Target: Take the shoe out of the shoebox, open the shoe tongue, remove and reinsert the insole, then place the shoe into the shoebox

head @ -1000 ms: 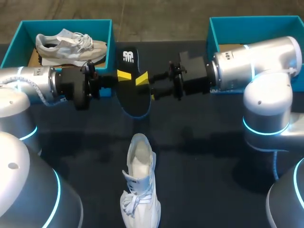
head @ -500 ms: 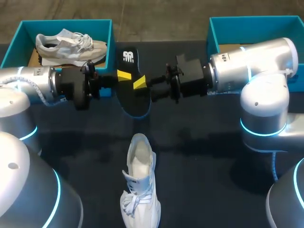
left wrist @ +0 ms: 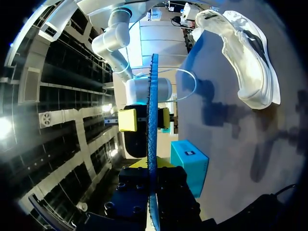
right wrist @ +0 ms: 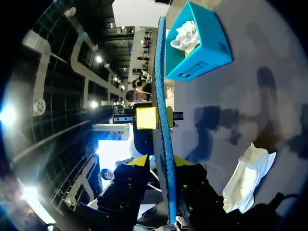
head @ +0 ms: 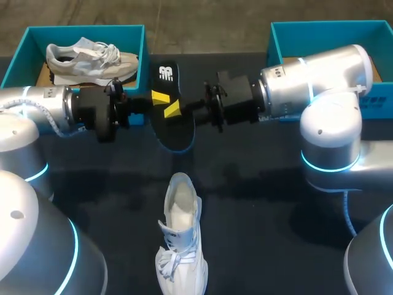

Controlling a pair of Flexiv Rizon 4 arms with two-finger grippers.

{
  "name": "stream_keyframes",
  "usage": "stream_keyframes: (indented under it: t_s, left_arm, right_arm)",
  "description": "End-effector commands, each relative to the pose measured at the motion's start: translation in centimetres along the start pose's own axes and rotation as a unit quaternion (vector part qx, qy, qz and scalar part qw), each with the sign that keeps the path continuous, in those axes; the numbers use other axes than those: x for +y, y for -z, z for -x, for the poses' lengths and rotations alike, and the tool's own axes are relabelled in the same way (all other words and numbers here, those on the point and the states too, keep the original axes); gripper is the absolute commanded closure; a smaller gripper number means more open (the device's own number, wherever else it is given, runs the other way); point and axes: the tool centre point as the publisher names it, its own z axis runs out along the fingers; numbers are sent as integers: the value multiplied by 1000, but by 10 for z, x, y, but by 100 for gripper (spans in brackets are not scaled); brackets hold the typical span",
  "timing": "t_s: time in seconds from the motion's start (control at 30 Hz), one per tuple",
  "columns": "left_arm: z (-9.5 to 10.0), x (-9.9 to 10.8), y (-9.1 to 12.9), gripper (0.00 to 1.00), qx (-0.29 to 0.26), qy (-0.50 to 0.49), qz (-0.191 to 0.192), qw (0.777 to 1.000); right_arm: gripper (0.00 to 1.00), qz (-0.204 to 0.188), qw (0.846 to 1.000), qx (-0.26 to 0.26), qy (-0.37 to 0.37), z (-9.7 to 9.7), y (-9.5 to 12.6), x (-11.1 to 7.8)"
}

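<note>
insole (head: 175,129): black top, white logo, held off the table (head: 258,203), 12 o'clock from the white shoe (head: 179,239).
left gripper (head: 161,97): clamped on the insole.
right gripper (head: 172,109): fingers straddle it, not closed.
all views: its blue edge.

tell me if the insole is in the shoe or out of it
Out. The left gripper holds the insole in the air above the table, and the white shoe lies apart from it.
</note>
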Motion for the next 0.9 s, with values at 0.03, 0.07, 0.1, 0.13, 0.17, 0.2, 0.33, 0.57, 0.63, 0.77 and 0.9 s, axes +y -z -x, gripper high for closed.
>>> stream_keyframes:
  t_s: [0.03,0.07,0.1,0.13,0.17,0.2,0.33,0.57,0.63,0.77,0.9]
  left_arm:
    - [0,0,-1,100,0,-1,1,1000]
    - [0,0,-1,100,0,-1,1,1000]
    - [0,0,-1,100,0,-1,1,1000]
    - [0,0,-1,100,0,-1,1,1000]
    - [0,0,-1,100,0,-1,1,1000]
    - [0,0,-1,100,0,-1,1,1000]
    - [0,0,-1,100,0,-1,1,1000]
    - [0,0,-1,100,0,-1,1,1000]
    - [0,0,-1,100,0,-1,1,1000]
    - [0,0,-1,100,0,-1,1,1000]
    - [0,0,-1,100,0,-1,1,1000]
  right_arm:
    - [74,2,1000,0,0,1,-1,-1]
    - [74,3,1000,0,0,1,-1,-1]
    - [72,4,1000,0,0,1,0,-1]
    - [71,5,1000,0,0,1,0,-1]
    - [70,6,1000,-1,0,1,2,0]
    - [70,7,1000,-2,0,1,2,0]
    - [72,8,1000,-6,-1,1,6,1]
    - [81,6,1000,-9,-2,2,9,3]
    - [85,5,1000,-8,-1,2,9,4]
    - [88,2,1000,-6,3,3,11,5]
    - [89,0,1000,-5,7,3,11,5]
